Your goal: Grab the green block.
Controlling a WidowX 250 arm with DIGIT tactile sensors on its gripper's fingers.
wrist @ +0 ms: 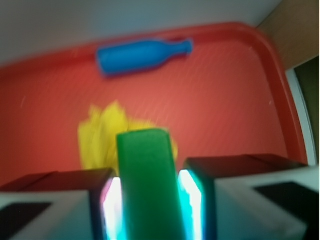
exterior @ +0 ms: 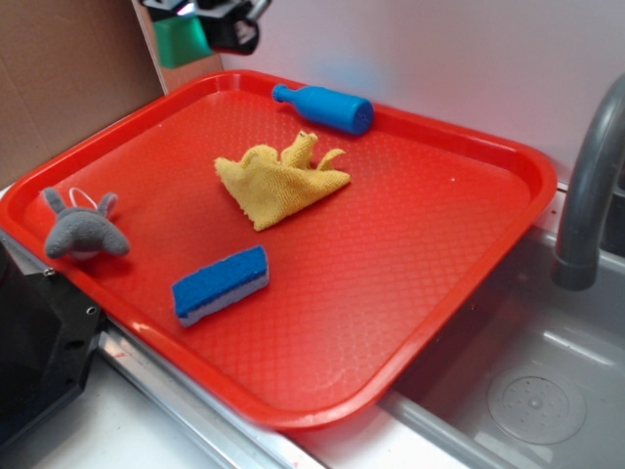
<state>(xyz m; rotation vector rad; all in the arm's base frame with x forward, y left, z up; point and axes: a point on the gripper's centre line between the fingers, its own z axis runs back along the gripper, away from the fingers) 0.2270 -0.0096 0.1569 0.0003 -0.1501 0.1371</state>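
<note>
The green block (wrist: 148,185) is a plain green slab held upright between my two fingers, its top end poking out toward the tray. My gripper (wrist: 149,207) is shut on it, with both pads pressed against its flat sides. In the exterior view the green block (exterior: 181,39) hangs high above the tray's far left corner, under my gripper (exterior: 200,21), which is partly cut off by the top edge.
A red tray (exterior: 439,293) holds a crumpled yellow cloth (exterior: 281,177), a blue bottle (exterior: 325,106) lying at the back, a blue-and-white sponge (exterior: 221,283) and a grey plush toy (exterior: 83,231). A sink (exterior: 547,391) and faucet (exterior: 586,186) lie to the right.
</note>
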